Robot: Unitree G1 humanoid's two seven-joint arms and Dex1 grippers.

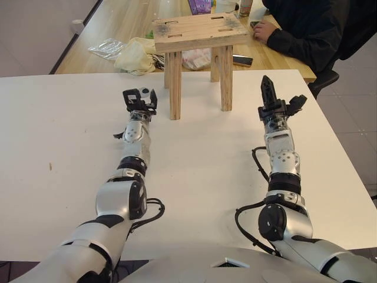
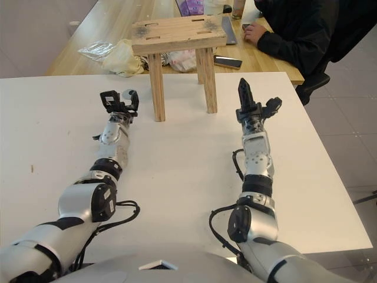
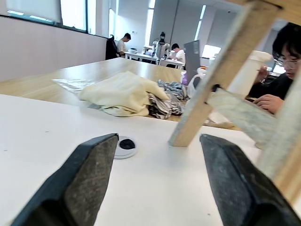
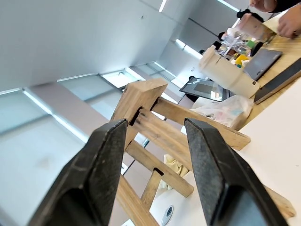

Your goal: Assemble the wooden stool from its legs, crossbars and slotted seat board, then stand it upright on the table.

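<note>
Standing upright in the head views, the assembled stool (image 1: 200, 32) sits at the far edge of the white table (image 1: 59, 153), flanked by the left gripper (image 1: 140, 97) and the right gripper (image 1: 280, 94). The left wrist view shows jaws spread and empty, with a stool leg (image 3: 207, 94) just beyond. In the right wrist view the jaws are likewise parted and empty, framing the crossbars (image 4: 164, 136).

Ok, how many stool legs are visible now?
4: near-left leg, near-right leg, a far leg beside the near-right one, and another just behind the near-left one.
</note>
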